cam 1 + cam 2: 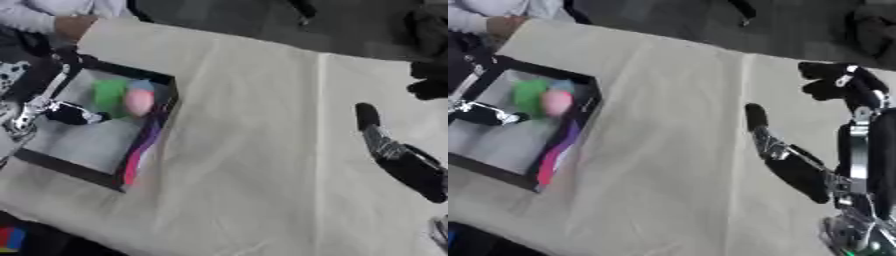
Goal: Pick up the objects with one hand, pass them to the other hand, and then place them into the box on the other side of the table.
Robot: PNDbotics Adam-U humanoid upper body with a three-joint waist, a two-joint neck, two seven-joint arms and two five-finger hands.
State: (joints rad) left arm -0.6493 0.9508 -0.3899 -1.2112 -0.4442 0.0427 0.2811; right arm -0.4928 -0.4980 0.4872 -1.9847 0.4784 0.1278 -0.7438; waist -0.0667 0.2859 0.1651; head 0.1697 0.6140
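Two soft objects lie side by side in the far part of the box [61, 157]: a green one [109, 95] and, touching its right side, a pink one [139, 101] with a pale blue patch at its top. Box: black-walled, grey floor, on the table's left side; a pink and purple strip [140, 150] lies along its right wall. Left hand [74, 115]: inside the box, just left of the green object, fingertips close to it; its fingers are spread open. Right hand [789, 160]: over the table's right side, well apart from the box, fingers half bent and holding nothing. Table [254, 165]: covered in beige cloth with creases running front to back.
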